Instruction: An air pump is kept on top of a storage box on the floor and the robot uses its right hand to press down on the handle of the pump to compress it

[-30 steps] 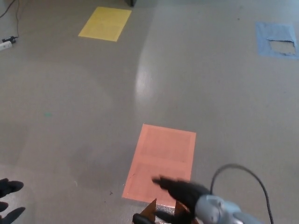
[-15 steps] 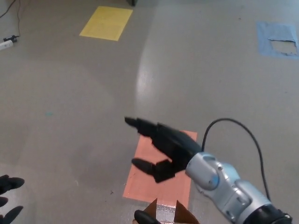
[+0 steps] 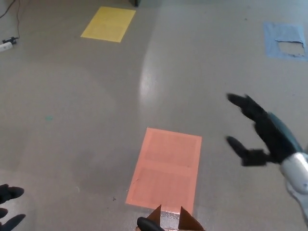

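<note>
Risk: right hand (image 3: pixel 262 132) hangs at three o'clock, fingers spread and empty, well apart from the pump handle (image 3: pixel 150 224) at six (barely in view); a blind descent could miss it

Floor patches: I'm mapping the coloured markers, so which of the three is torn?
The blue rectangular floor patch at upper right; it has a ragged hole, unlike the intact yellow patch and orange patch.
</note>
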